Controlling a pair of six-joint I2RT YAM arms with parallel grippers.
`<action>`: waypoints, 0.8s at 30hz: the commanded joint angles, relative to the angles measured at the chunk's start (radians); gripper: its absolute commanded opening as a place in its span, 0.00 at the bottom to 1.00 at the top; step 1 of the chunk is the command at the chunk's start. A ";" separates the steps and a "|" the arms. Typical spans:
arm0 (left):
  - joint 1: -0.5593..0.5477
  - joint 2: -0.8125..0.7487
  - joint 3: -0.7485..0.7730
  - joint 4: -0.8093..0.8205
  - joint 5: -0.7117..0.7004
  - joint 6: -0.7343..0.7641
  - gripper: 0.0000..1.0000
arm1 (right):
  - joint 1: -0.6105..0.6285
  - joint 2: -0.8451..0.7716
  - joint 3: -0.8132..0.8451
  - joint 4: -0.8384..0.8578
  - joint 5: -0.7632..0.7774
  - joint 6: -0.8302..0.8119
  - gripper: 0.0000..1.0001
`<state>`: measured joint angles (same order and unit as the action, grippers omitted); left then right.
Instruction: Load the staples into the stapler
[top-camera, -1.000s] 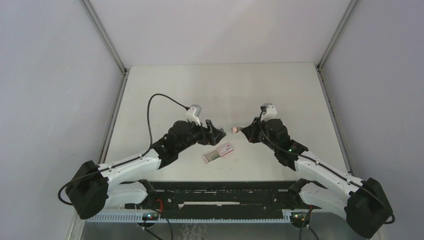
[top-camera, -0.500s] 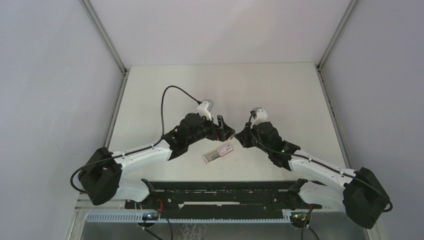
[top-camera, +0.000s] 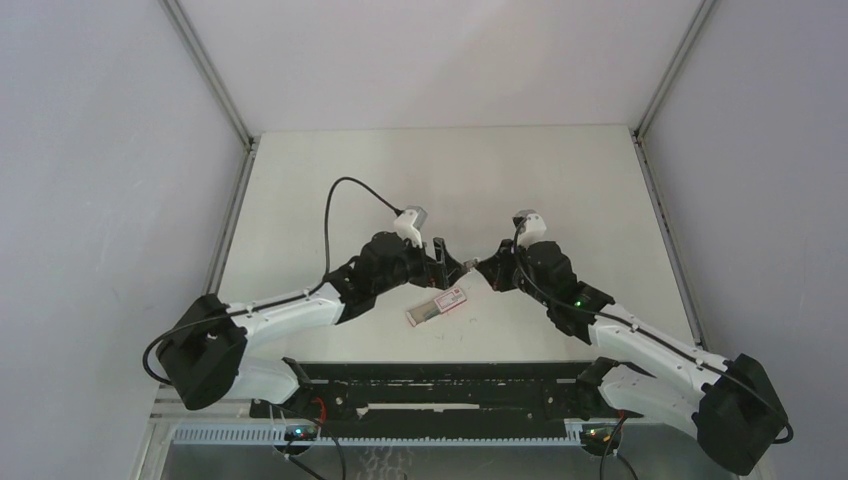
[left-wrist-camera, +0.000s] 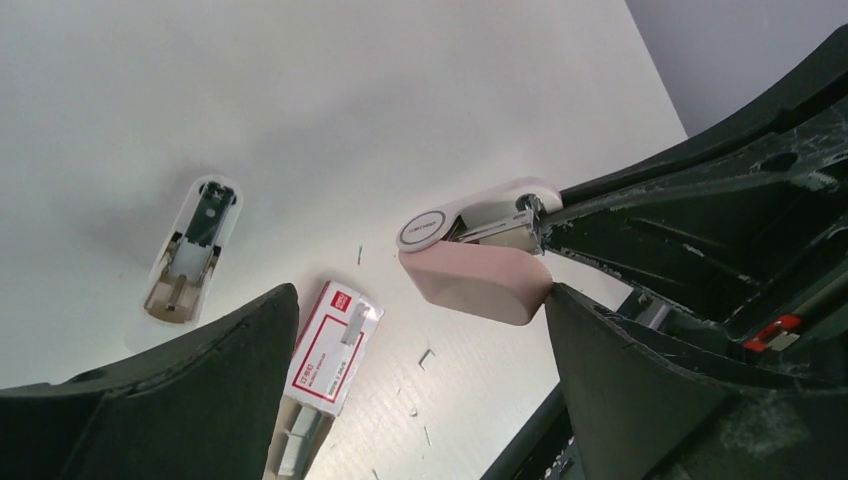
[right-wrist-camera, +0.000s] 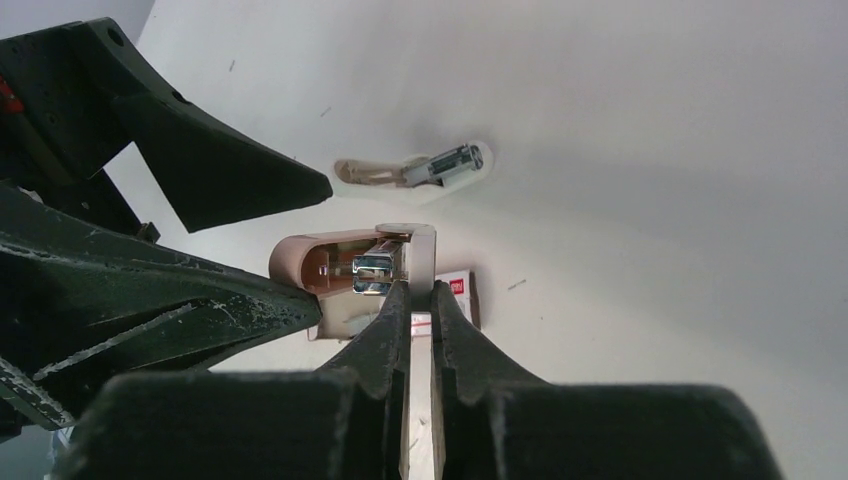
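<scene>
My right gripper (right-wrist-camera: 418, 290) pinches the pink stapler (left-wrist-camera: 478, 282) aloft by its thin white arm; left gripper (left-wrist-camera: 420, 300) is spread wide. It looks light, smooth and hinged, so I'd clamp the pink body's flanks.

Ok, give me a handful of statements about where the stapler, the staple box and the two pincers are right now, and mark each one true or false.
1. The right pincer is shut on the pink stapler. True.
2. The left pincer is clamped on the stapler. False: it is open and holds nothing.
3. The staple box lies on the table. True.
4. The stapler rests flat on the table. False: the right pincer holds it up off the surface.
5. The white oval piece sits inside the staple box. False: it lies on the table, apart from the box.
</scene>
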<state>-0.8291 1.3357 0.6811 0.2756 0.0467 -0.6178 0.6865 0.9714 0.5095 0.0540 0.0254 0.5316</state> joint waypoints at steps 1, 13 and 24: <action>-0.005 -0.015 -0.046 -0.001 -0.033 0.018 0.96 | -0.014 -0.039 0.048 0.022 -0.029 0.003 0.00; 0.004 -0.082 -0.162 0.014 -0.081 -0.007 0.96 | -0.059 -0.106 0.047 -0.022 -0.095 0.007 0.00; -0.021 -0.223 -0.088 0.060 -0.020 0.069 0.95 | -0.001 -0.010 0.044 0.021 -0.002 -0.014 0.00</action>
<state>-0.8383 1.1374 0.5083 0.2901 0.0082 -0.5911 0.6510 0.9230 0.5095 0.0010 -0.0208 0.5312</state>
